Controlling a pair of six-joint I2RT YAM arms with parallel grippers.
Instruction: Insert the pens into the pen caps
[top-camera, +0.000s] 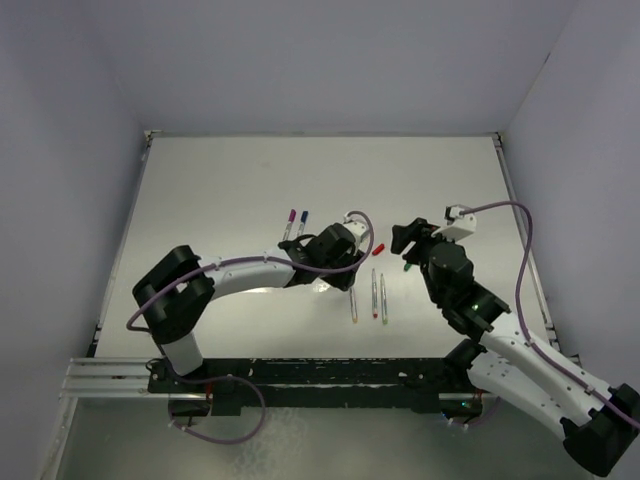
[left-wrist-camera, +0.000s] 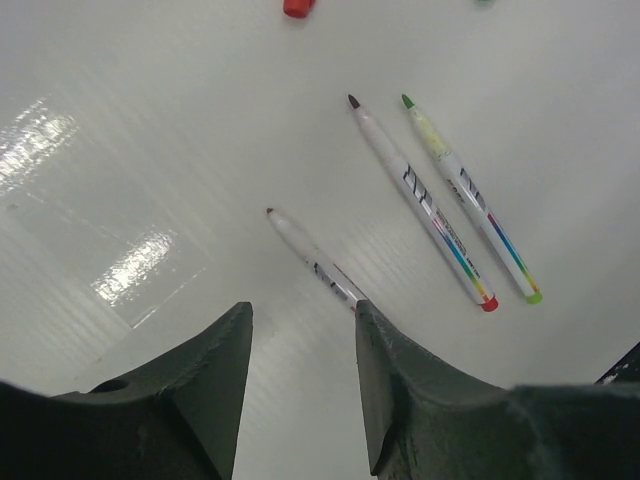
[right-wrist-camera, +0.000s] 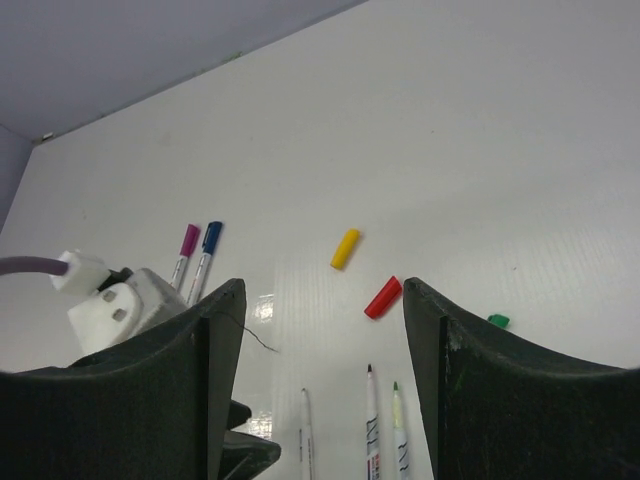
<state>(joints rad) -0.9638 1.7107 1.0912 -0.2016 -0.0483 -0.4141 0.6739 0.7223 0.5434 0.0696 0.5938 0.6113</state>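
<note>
Three uncapped pens lie side by side on the white table: a yellow-ended one (left-wrist-camera: 312, 256), a red-ended one (left-wrist-camera: 425, 200) and a green-ended one (left-wrist-camera: 470, 200). My left gripper (left-wrist-camera: 302, 312) hovers low over the yellow-ended pen, open, with only bare table between its fingers and the pen's rear end behind the right finger. The red cap (right-wrist-camera: 383, 297), yellow cap (right-wrist-camera: 345, 248) and green cap (right-wrist-camera: 498, 320) lie loose beyond the pens. My right gripper (right-wrist-camera: 322, 300) hangs open and empty above them. Two pens with purple (right-wrist-camera: 186, 250) and blue (right-wrist-camera: 207, 245) caps on lie at the back left.
The table (top-camera: 220, 190) is walled at the back and both sides. The left arm's wrist (top-camera: 330, 250) and the right arm's wrist (top-camera: 445, 265) stand close together over the middle, with the red cap (top-camera: 379, 248) between them. Purple cables loop off both arms.
</note>
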